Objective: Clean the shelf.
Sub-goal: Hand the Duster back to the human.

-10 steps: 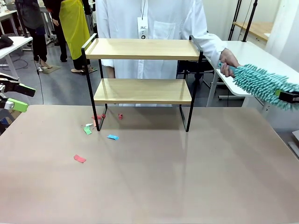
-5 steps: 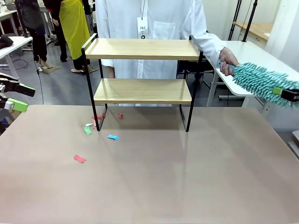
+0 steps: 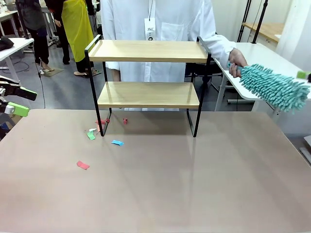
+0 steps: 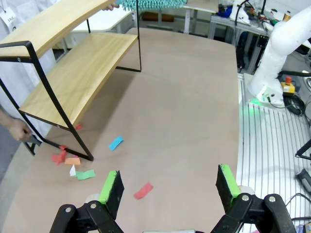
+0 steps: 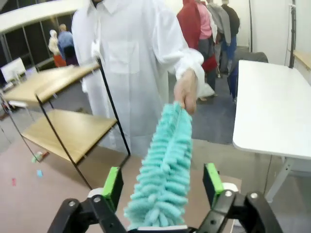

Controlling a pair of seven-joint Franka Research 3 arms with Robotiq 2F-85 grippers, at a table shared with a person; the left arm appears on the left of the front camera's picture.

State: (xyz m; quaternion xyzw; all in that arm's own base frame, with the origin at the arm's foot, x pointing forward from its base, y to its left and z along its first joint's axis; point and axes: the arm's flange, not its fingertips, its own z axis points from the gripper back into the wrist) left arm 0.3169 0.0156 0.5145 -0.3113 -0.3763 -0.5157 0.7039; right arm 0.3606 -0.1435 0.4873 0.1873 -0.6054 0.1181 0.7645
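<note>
Handover risk is the main worry: the person's hand (image 5: pixel 186 90) holds the teal duster (image 5: pixel 165 170) between the right gripper (image 5: pixel 163 187) fingers, which are wide open, so it could drop. Left gripper (image 4: pixel 169 187) fingers are open and empty. The shelf (image 3: pixel 148 73) stands at the worktop's far side.

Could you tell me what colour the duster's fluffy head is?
The duster is turquoise, clearest in the right wrist view.

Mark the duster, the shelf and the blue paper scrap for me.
Fluffy teal microfibre duster (image 3: pixel 272 87), front view, middle of the head.
Two-tier wooden shelf on black frame (image 3: pixel 148 50), front view, top board.
Small blue paper scrap (image 3: pixel 116 142), front view, its centre.
</note>
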